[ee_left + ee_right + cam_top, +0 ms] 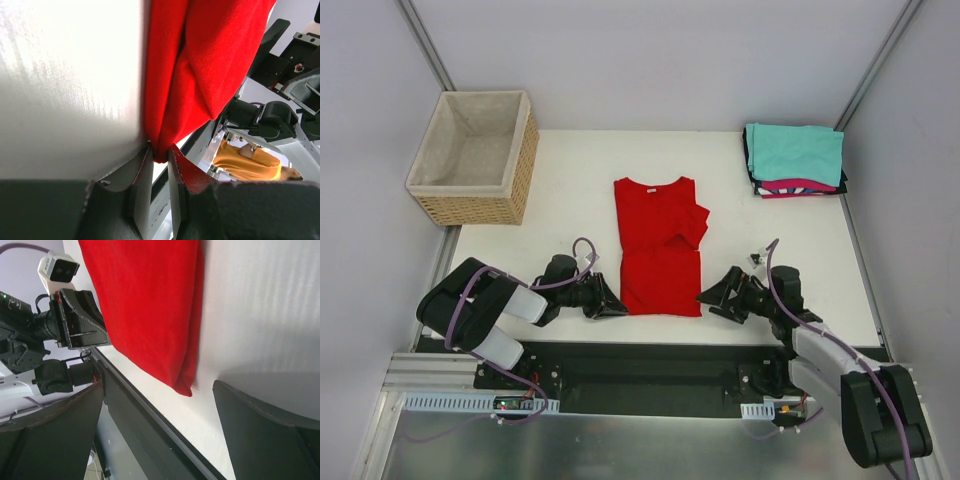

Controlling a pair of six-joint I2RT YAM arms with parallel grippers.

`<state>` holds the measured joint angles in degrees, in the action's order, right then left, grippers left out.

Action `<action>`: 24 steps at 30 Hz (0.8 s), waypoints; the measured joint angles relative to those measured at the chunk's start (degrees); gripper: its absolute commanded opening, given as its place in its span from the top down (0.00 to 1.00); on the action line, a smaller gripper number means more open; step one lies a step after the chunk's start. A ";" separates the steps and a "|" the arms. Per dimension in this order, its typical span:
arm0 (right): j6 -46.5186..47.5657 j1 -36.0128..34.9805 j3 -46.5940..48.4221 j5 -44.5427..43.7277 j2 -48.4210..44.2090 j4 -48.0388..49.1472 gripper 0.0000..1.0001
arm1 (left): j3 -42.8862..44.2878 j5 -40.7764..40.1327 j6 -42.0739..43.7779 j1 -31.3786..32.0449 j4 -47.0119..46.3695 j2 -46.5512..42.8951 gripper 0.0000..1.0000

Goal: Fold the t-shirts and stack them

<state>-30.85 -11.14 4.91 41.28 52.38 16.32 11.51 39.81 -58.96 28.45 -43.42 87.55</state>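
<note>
There are four t-shirts, one basket and two grippers. One red t-shirt [658, 255] lies flat on the table [570, 170] between the two grippers. Its long axis runs straight away from them, with the collar at the far end and the hem at the near end. One sleeve is folded over onto the body on the side of the right gripper.

The left gripper [612, 302] is at the near hem corner on its own side. In the left wrist view its two fingers are closed on the tip of the red cloth. The right gripper [708, 297] is at the other near hem corner. Its jaws stand wide apart, and the corner lies between them without touching either one.

The other three shirts are a folded stack well beyond the right gripper and to its right: teal [795, 150] on top, magenta-pink [800, 186] under it, black [751, 172] at the bottom. The wicker basket [470, 205] stands well beyond the left gripper, to its left.
</note>
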 measured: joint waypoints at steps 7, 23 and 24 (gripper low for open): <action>-3.69 -7.56 0.00 -1.66 5.62 7.08 0.10 | 0.00 -0.07 0.02 0.00 0.13 -0.02 0.83; -6.05 -10.82 -0.39 -6.69 7.45 8.48 0.48 | -0.11 -0.39 0.09 -0.02 0.50 -0.28 0.88; -5.95 -10.82 -0.57 -6.97 7.48 8.28 0.49 | -0.11 -0.39 0.09 -0.02 0.50 -0.26 0.88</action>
<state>-36.80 -21.96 4.34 34.30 59.86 24.60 11.40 39.42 -58.87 28.42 -42.92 87.29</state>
